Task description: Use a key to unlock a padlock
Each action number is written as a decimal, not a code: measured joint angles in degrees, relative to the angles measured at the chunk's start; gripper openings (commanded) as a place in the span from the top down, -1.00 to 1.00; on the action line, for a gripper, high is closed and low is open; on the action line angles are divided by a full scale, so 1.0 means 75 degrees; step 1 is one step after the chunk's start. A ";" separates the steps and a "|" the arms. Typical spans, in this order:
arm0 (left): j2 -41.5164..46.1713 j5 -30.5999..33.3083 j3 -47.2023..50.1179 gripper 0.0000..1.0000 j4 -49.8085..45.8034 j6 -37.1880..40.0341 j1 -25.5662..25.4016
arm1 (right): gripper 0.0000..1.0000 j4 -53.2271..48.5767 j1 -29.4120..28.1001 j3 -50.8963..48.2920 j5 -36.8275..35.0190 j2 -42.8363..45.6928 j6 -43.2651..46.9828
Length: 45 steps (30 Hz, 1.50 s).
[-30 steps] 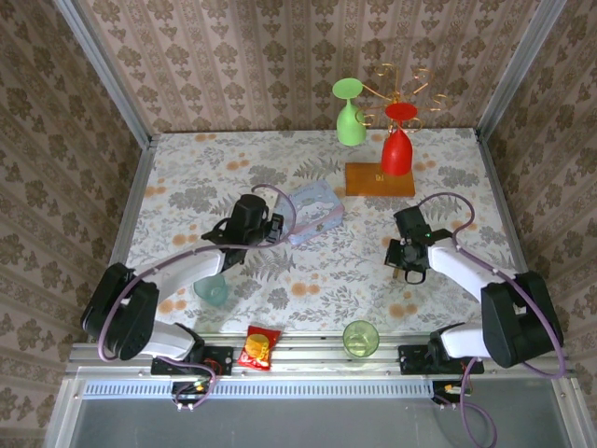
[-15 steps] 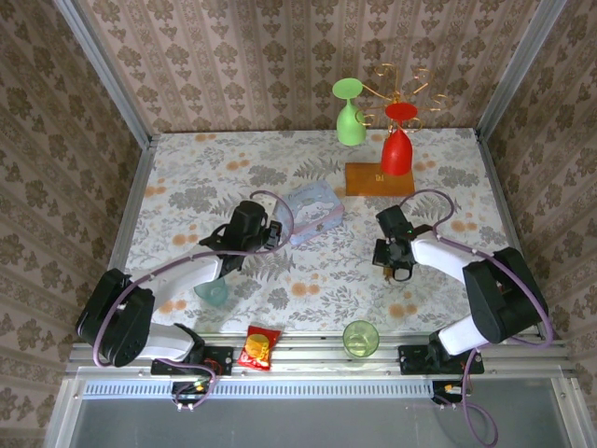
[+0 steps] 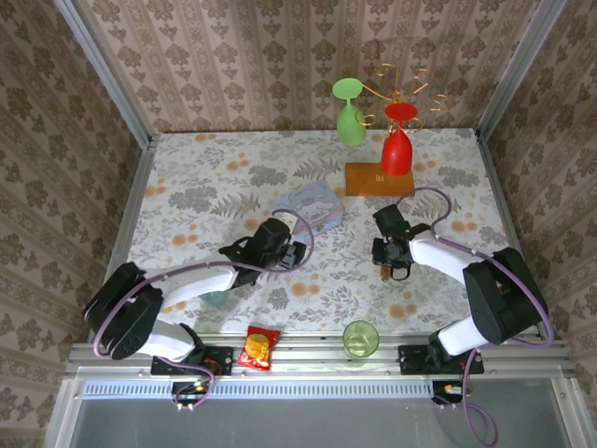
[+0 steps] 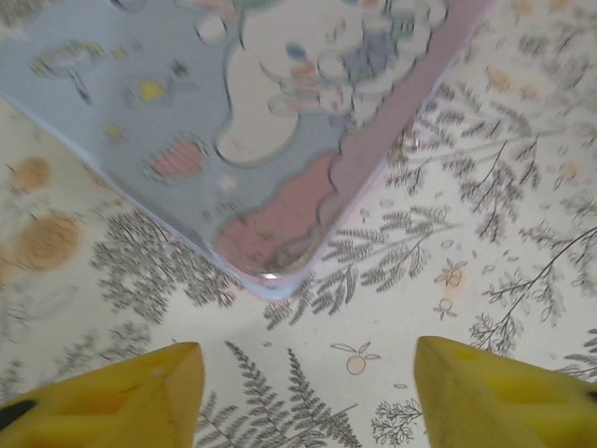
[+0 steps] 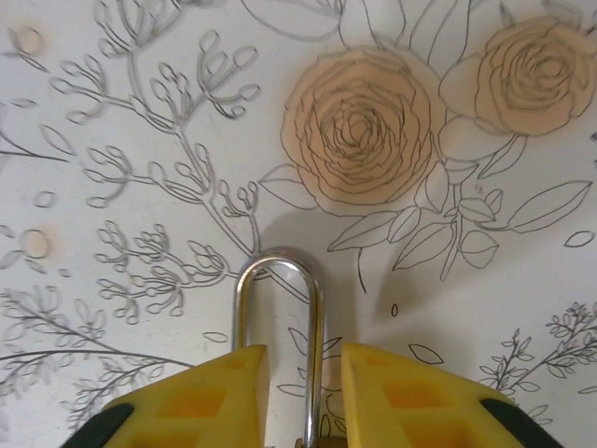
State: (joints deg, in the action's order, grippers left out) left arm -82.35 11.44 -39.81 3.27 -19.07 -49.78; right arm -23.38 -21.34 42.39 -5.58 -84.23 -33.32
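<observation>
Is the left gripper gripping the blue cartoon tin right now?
No, the left gripper stands open over bare tablecloth, with the tin's corner just beyond its fingertips.

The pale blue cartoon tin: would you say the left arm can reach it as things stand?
Probably yes: the left gripper hangs open just short of the pale blue cartoon tin, at its rounded corner, with bare floral tablecloth between them.

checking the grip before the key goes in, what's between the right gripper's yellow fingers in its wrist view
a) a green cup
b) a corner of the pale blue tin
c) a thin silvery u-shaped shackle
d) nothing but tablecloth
C, the thin silvery shackle of the padlock pokes out from between the yellow fingers of the right gripper.
</observation>
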 measured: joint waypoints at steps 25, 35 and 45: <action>0.1116 0.0691 0.0463 -0.81 0.0131 -0.0070 0.1437 | -0.59 0.1827 0.1818 -0.1317 -0.1976 0.3185 0.1920; 0.2879 0.1536 0.1944 -1.00 0.1151 0.2363 0.4304 | -0.72 0.6053 0.2055 -0.3550 -0.1967 0.2617 0.3722; 0.1215 0.0227 0.3121 -1.00 0.4436 0.2847 0.6344 | -0.73 0.8938 0.2745 -0.3494 -0.1195 0.1137 0.3809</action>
State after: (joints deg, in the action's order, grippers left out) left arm -73.23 13.15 -16.40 36.53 2.28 -2.20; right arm 43.66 -0.75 16.19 -14.55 -75.70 -4.75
